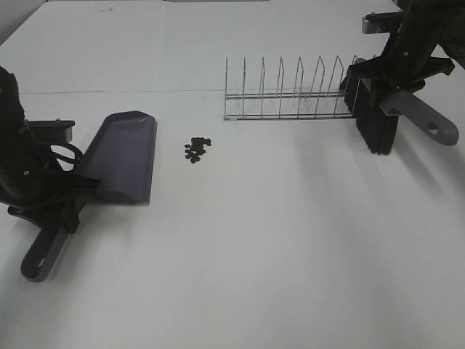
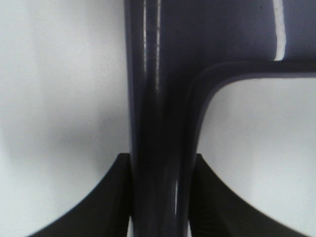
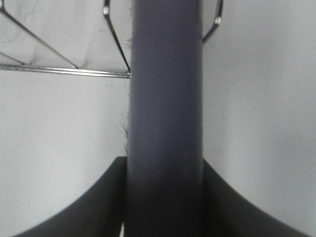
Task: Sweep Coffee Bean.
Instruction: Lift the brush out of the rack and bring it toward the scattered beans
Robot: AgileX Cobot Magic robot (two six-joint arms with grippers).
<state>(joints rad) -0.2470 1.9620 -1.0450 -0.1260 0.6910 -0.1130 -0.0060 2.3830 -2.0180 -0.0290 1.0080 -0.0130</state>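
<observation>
Between the dustpan [image 1: 122,156], tight in your left gripper [image 2: 160,197], and the brush [image 1: 378,120], tight in your right gripper [image 3: 164,197], the tiny coffee beans [image 1: 196,150] look light and rolly, so sweep softly, don't pinch.

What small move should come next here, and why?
Probably the right gripper should carry the brush left and set it just right of the beans. Both tools are gripped, the dustpan mouth faces the beans, but the brush is far off, by the end of the rack.

The white table [image 1: 254,276] bore a wire rack [image 1: 290,94]; coffee beans [image 1: 196,150] lay near its left end, a dustpan [image 1: 123,160] beyond them.
</observation>
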